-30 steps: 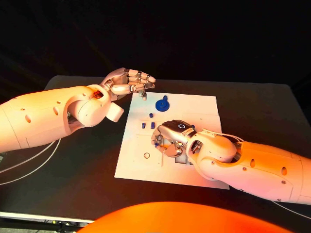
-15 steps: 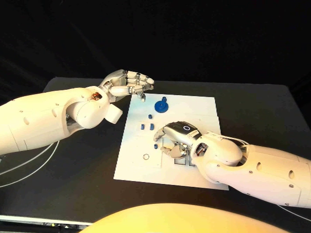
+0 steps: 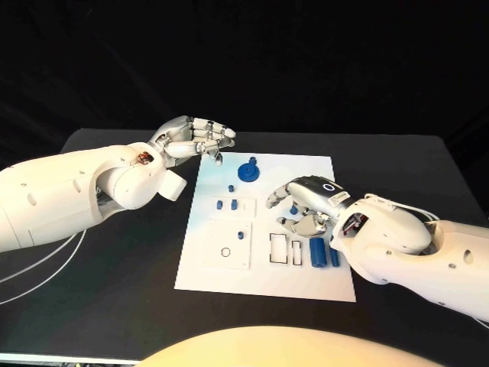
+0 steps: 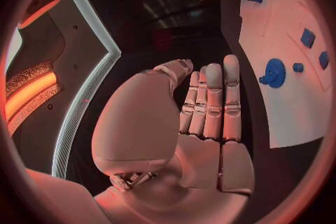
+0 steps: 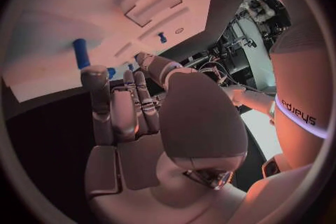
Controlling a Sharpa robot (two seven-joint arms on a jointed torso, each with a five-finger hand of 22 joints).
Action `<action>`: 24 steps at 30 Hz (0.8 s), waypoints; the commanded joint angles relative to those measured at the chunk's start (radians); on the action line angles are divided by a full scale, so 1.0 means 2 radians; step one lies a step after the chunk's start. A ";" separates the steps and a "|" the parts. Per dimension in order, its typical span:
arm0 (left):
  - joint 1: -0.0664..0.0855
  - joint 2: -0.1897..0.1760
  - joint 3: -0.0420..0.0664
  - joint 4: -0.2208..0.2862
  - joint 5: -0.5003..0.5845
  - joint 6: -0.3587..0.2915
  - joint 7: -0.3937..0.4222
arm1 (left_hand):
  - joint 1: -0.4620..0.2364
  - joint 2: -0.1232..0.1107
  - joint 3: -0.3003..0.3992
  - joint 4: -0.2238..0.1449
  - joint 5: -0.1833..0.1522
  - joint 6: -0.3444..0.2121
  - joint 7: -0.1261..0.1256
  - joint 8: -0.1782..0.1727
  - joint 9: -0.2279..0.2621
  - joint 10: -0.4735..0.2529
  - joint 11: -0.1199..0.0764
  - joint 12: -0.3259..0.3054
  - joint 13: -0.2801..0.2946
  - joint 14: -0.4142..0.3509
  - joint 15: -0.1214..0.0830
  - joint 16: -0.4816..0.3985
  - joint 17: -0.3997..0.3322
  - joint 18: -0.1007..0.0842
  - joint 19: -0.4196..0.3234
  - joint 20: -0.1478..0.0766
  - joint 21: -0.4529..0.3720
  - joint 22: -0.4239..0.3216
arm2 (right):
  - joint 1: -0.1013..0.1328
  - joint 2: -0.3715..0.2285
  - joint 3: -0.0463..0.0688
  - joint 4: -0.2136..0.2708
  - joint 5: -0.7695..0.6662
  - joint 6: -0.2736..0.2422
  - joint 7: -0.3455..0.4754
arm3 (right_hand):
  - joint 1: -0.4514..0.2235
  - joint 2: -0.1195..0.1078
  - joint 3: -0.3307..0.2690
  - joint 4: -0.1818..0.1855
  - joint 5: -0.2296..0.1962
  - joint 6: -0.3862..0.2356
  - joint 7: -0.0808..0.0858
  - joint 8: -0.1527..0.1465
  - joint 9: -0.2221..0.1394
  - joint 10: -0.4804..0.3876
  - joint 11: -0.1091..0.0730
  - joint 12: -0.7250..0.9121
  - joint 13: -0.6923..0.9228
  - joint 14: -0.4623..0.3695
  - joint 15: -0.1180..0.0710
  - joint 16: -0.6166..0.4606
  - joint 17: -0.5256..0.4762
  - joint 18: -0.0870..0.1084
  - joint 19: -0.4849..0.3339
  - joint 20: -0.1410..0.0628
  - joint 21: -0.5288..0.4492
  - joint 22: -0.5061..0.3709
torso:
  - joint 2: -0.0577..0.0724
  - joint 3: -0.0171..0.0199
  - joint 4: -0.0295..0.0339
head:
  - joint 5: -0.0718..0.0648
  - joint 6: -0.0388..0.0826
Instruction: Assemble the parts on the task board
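Task board (image 3: 311, 283) at centre of black table (image 3: 421, 176); dark surroundings.
Blue parts (image 3: 251, 169) lie on board. Left hand (image 3: 192, 138) at far-left corner, right hand (image 3: 306, 202) above middle: fingers apart, nothing held.

The task board (image 3: 311, 279) looks like smooth matt white plastic on a matt black table (image 3: 409, 164), the blue parts (image 3: 252, 167) seem plastic, and both hands (image 3: 192, 138) (image 3: 306, 203) shine like silver metal.
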 commanded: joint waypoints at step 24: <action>0.000 0.000 -0.001 0.000 0.000 0.011 0.002 | 0.004 0.002 -0.001 -0.002 0.003 0.001 0.002 -0.002 -0.001 0.002 0.001 -0.002 -0.001 -0.002 0.002 -0.003 -0.001 0.003 0.003 0.000 -0.002 0.000 | 0.021 -0.010 0.003 -0.043 0.004 0.093 -0.019 | 0.008 0.000 -0.013 0.006 0.002 0.004 -0.008 -0.004 -0.004 -0.008 0.003 0.011 -0.002 0.001 0.002 0.001 -0.004 -0.001 0.003 0.001 -0.008 -0.002 | 0.000 -0.0008 -0.0020 | -0.007 0.005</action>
